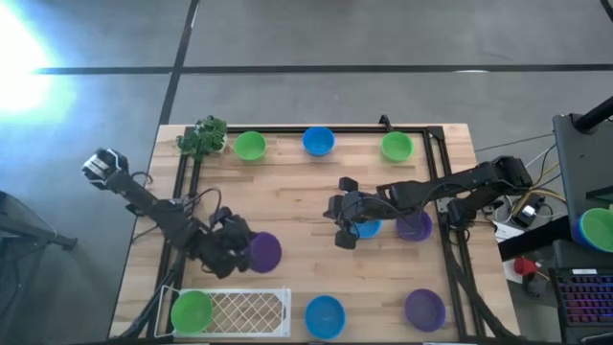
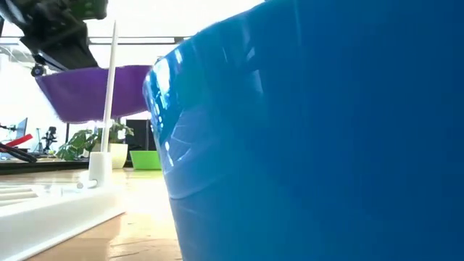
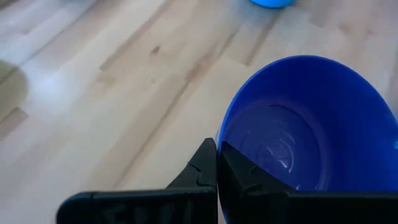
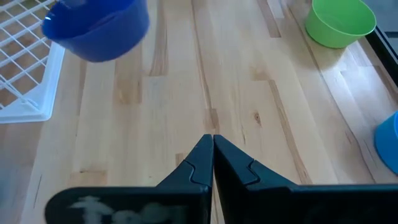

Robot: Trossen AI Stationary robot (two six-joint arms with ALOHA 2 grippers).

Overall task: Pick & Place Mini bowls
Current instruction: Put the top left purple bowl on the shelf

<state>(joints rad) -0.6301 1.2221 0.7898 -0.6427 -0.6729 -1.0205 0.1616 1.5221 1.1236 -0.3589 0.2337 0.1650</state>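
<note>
My left gripper [image 1: 241,249] is shut on a purple mini bowl [image 1: 265,251], which the low view shows lifted off the table [image 2: 94,90]. My right gripper [image 1: 341,225] is shut and empty above the table's middle [image 4: 212,146], just left of a blue bowl [image 1: 368,228] and a purple bowl [image 1: 415,227]. Other bowls stand along the far edge: green [image 1: 250,146], blue [image 1: 318,141], green [image 1: 397,146]. A green bowl [image 1: 192,311] sits in the white mesh tray [image 1: 254,311]. A blue bowl [image 1: 324,316] and a purple bowl [image 1: 424,309] stand at the near edge. My left gripper holds the purple bowl by its rim [image 3: 221,144], on the side nearest the arm. One finger [image 3: 249,177] is inside the bowl and the other [image 3: 196,171] is outside. The bowl is clear of the table, opening up and roughly level.
A leafy toy plant [image 1: 201,137] stands at the far left corner. A dark frame [image 1: 445,182] runs along the table's far and right sides. The near blue bowl [image 2: 312,130] fills most of the low view. Bare wood lies between the two grippers [image 4: 186,93].
</note>
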